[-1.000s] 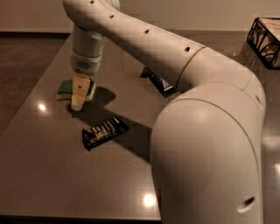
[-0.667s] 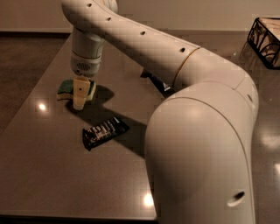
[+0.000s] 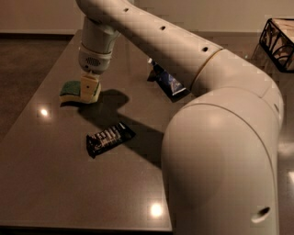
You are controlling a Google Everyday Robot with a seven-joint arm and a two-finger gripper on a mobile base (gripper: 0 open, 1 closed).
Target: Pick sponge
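One gripper (image 3: 89,91) at sponge (image 3: 70,87), glossy dark table (image 3: 55,179), pale wall (image 3: 220,11)

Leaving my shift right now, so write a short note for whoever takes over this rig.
Gripper: low over the right end of the sponge, far left of the table; grip cannot be judged.
Sponge: lying on the table, not lifted.
Black wrapper: nearer the camera, apart from the sponge.
Done: approach.
Left: confirm the grasp, then lift the sponge.
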